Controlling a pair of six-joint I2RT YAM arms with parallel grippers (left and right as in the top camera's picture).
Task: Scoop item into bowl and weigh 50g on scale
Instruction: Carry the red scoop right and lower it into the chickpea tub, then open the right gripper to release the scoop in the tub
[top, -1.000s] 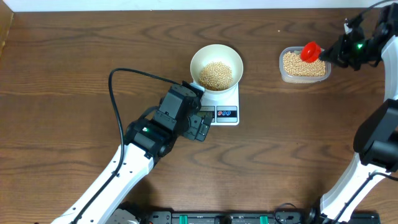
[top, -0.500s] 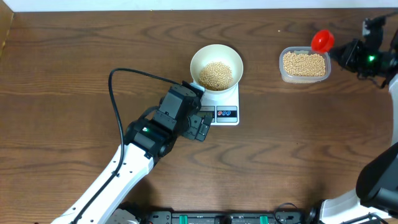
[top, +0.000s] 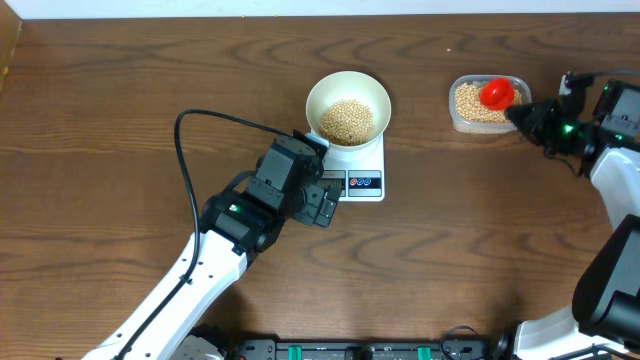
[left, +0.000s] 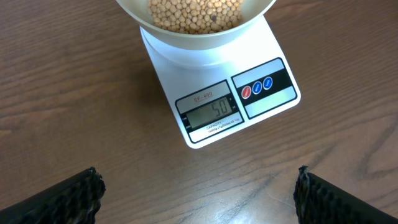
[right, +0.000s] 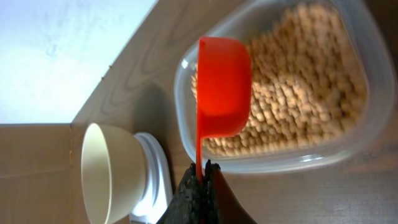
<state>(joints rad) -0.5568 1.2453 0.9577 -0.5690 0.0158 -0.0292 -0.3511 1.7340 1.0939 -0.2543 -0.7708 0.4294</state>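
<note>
While the right pincer (right: 203, 177) clamps the red scoop (right: 222, 87) by its thin handle over the tub (top: 453, 118), the left pincer (left: 199, 199) gapes wide before the scale (top: 368, 165); beans (top: 347, 120) heap in the bowl (top: 312, 100) on it; light, hard, likely to roll

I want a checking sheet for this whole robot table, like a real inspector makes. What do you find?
Surface: brown wooden table.
Job's things: white bowl of tan beans sits on the white scale; its display reads 50. A clear plastic tub holds more beans.
Clutter: nothing seen.
End effectors: left end effector open, in front of the scale; right end effector shut on the handle of the red scoop, which is over the tub.
Cables: black cable loops left of the scale.
Surroundings: pale strip beyond the table's far edge.
</note>
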